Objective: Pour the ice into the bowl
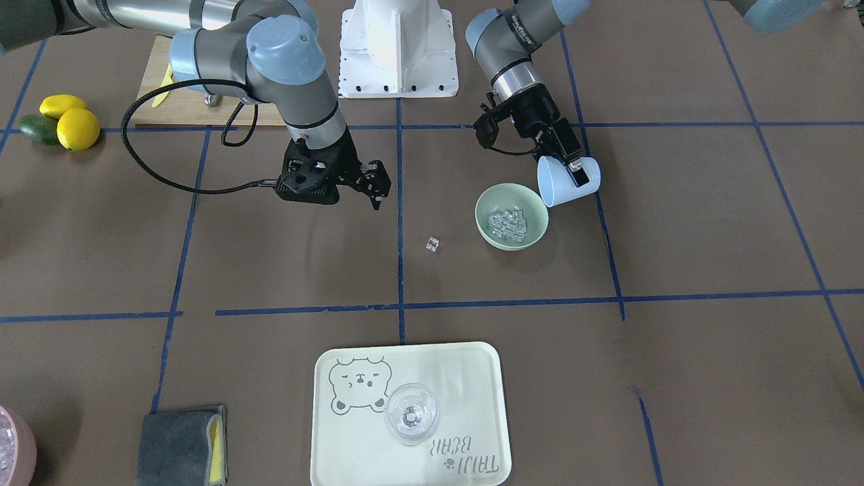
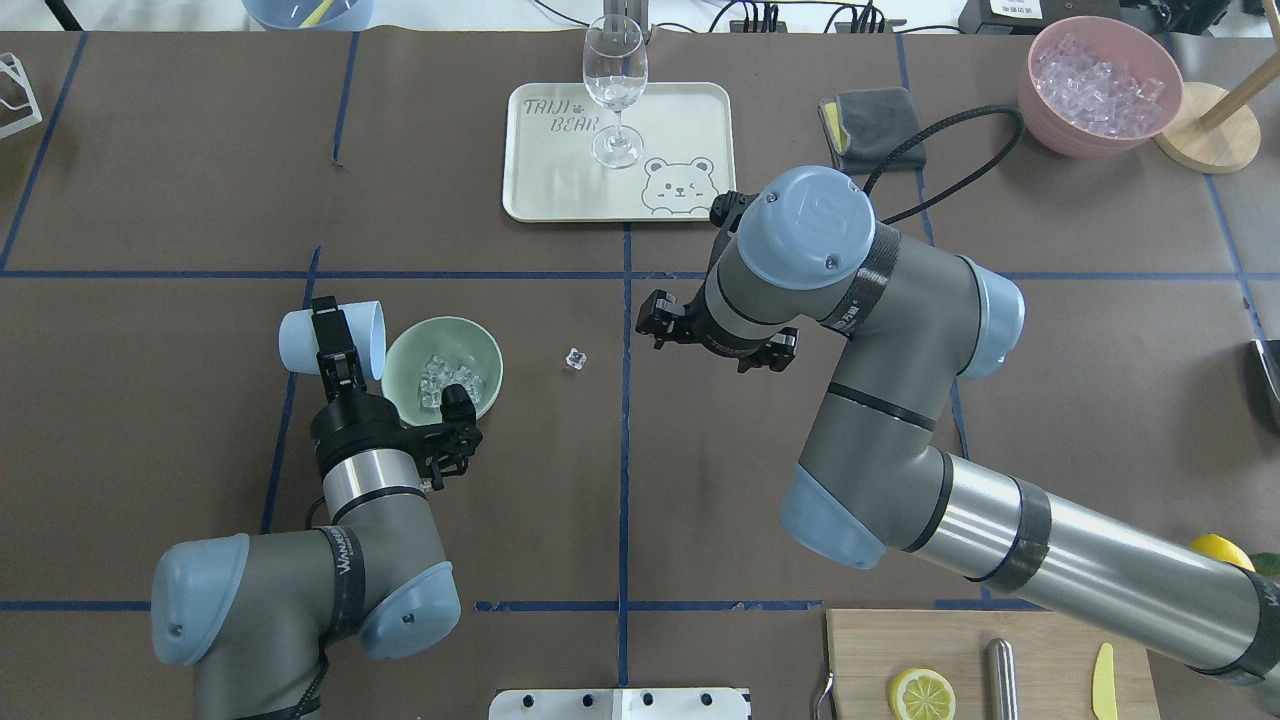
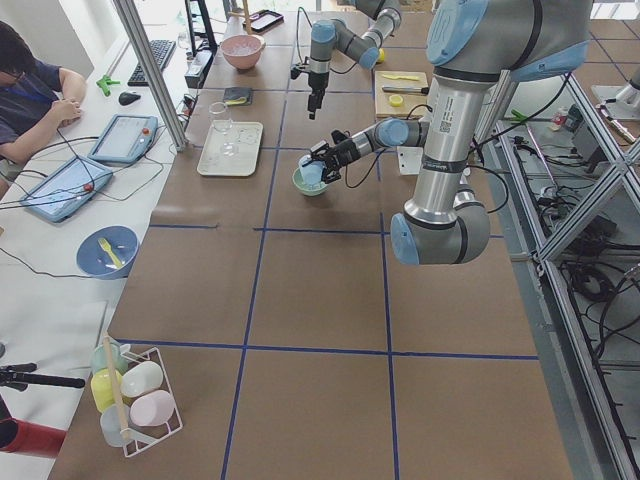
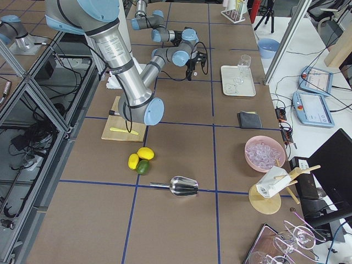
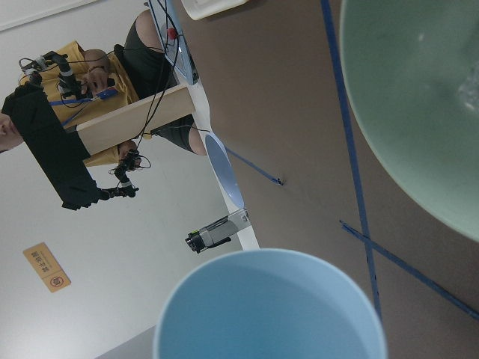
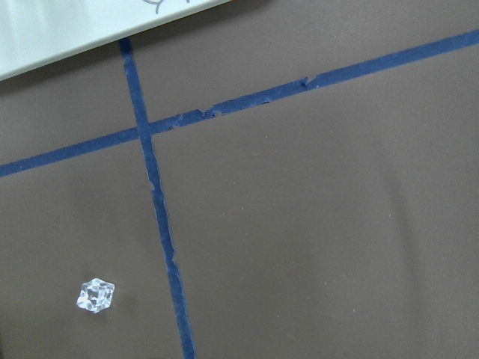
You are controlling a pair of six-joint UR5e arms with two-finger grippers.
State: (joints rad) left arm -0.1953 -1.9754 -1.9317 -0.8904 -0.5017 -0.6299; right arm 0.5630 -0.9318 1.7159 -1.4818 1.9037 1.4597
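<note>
Left claw [image 1: 576,174] clamped on the blue cup [image 1: 553,185], tipped on its side just beside the bowl [image 1: 487,233], and the ice [image 1: 509,223] sits heaped inside, so the pour looks done! One stray cube [image 1: 433,244] lies on the bench [image 1: 675,236]; next, I'd say, set the cup upright.
</note>
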